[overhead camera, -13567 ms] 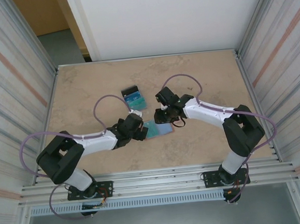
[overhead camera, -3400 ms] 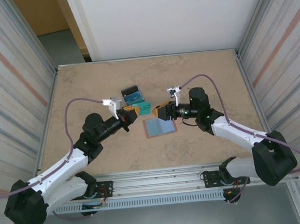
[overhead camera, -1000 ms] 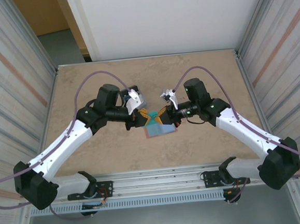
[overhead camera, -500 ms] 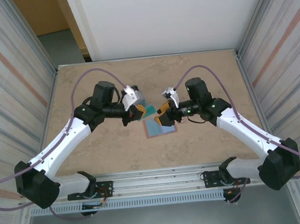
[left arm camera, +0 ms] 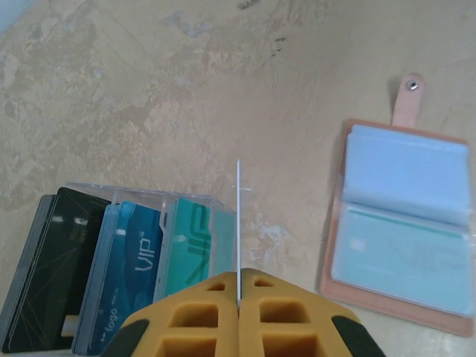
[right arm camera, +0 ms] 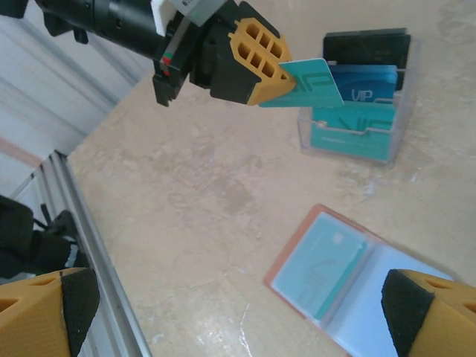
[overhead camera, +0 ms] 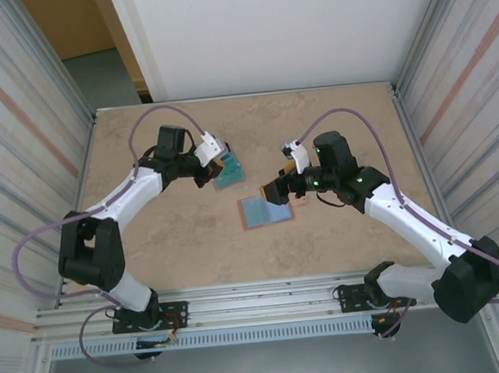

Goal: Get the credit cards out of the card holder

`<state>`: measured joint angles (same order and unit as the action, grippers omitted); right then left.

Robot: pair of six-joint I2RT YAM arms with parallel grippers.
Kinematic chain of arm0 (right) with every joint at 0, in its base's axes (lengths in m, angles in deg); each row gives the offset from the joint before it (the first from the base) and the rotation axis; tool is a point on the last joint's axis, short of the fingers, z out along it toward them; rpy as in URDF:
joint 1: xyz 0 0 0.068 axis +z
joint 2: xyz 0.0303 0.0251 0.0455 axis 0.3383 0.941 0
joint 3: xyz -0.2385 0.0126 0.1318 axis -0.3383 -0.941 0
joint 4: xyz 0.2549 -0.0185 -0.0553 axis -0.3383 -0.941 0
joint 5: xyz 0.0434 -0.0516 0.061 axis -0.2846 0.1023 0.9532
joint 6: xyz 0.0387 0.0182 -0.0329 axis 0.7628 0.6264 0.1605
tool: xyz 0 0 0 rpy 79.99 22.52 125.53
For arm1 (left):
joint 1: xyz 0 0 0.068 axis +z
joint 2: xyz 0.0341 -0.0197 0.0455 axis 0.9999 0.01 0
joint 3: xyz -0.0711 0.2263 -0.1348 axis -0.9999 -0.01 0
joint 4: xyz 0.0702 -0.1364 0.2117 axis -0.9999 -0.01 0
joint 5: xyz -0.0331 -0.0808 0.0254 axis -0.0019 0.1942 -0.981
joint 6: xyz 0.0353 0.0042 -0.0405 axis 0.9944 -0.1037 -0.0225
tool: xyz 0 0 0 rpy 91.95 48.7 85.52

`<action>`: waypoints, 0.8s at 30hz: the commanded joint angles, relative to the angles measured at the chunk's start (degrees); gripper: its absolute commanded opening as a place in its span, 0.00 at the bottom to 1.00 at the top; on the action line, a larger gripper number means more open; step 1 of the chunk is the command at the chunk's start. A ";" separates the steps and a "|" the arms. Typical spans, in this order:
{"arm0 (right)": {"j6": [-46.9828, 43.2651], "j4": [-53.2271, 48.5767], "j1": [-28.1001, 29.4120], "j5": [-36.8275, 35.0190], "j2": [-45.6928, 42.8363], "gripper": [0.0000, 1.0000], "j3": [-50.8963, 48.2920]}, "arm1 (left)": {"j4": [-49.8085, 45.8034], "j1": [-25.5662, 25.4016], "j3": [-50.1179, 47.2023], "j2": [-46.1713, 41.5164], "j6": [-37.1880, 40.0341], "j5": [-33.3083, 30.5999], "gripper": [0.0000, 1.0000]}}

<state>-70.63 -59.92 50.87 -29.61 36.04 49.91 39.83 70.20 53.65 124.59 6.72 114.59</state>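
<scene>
Bright, even light from above fills all three views, with no harsh glare and only faint, soft shadows on the table [overhead camera: 150,246]. Both wrist views are sharp on the table, but the left gripper [left arm camera: 238,277], close to the lens, looks slightly soft.

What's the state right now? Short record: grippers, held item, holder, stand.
left gripper: shut on a teal card, held by one end beside the stand
right gripper: open, holding nothing, above the card holder
card holder: lying open on the table, tab out
remaining card: teal, in a sleeve of the card holder
stand: clear, holds black, blue and teal cards
</scene>
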 commanded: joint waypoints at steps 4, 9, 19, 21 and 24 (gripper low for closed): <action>2.73 0.61 0.02 -4.95 -2.78 0.99 -1.43 | 0.56 0.70 5.70 5.37 4.60 -0.07 0.00; 3.19 0.51 0.03 -5.45 -3.29 0.99 -1.76 | -1.34 0.77 8.97 9.46 6.39 -0.52 0.00; 3.17 0.69 0.02 -5.90 -3.41 0.99 -2.23 | -3.59 0.77 10.96 13.10 7.85 -1.40 0.00; 3.17 0.96 0.02 -5.83 -3.24 0.99 -2.21 | -3.52 0.77 11.07 13.55 7.92 -1.72 0.00; 3.26 1.10 0.02 -5.61 -2.98 0.99 -2.16 | -3.52 0.77 11.04 14.13 7.94 -1.98 0.00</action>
<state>-68.68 -59.75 50.87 -34.61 34.05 47.94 37.82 70.38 63.16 137.71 13.41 113.09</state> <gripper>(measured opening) 0.986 0.053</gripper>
